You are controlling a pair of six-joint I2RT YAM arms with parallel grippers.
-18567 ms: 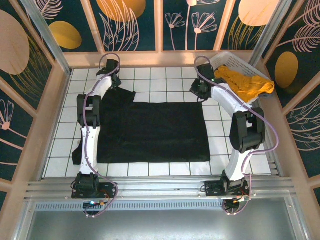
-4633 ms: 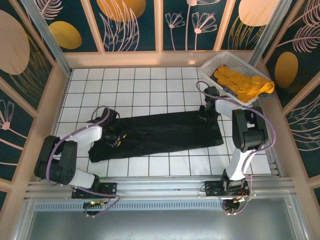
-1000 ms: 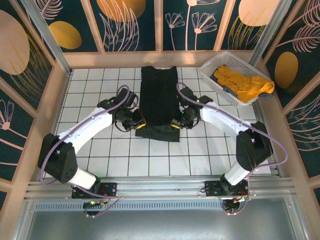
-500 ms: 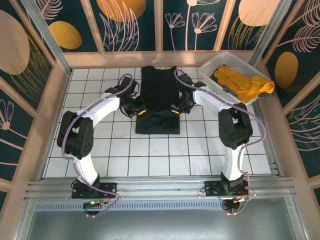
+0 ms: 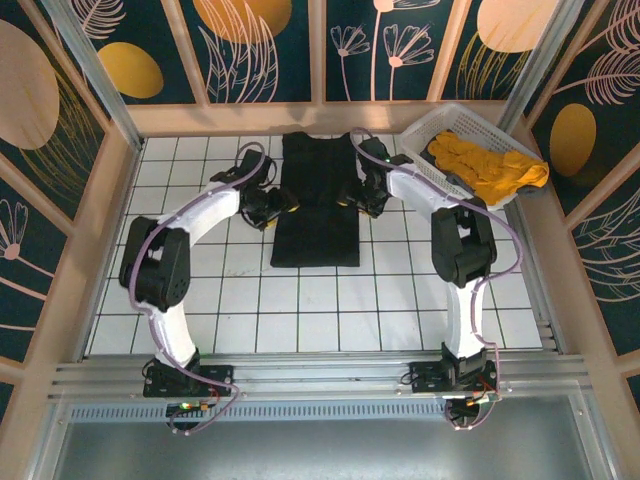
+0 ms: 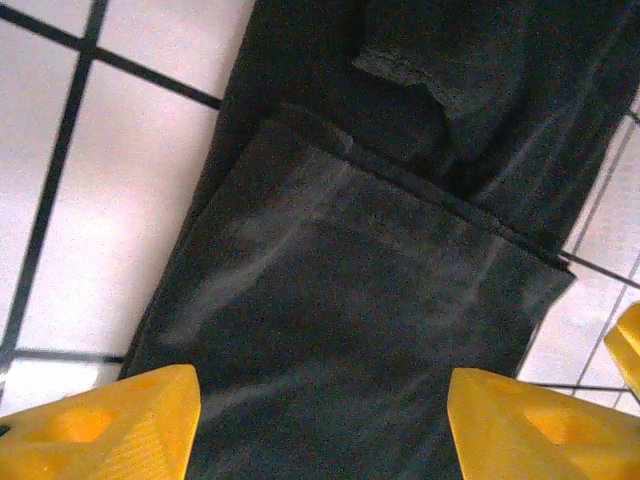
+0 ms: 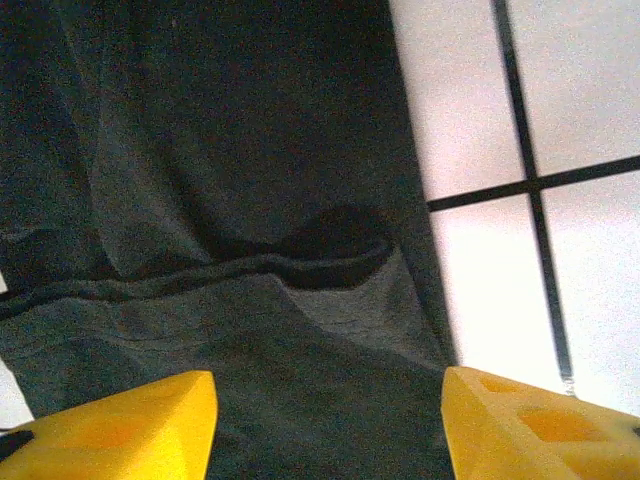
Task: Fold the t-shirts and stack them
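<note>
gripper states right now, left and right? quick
Left gripper: open above the black t-shirt, holding nothing.
Right gripper: open above that shirt too, holding nothing.

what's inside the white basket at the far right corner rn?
A crumpled mustard-orange t-shirt fills most of the white basket, with one end draped over its right rim. The basket floor under the shirt, and anything lying beneath the cloth, is covered.

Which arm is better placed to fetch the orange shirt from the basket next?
Right, probably. The right gripper sits at the black t-shirt's edge nearest the basket holding the orange t-shirt; the left gripper is on the far side.
</note>
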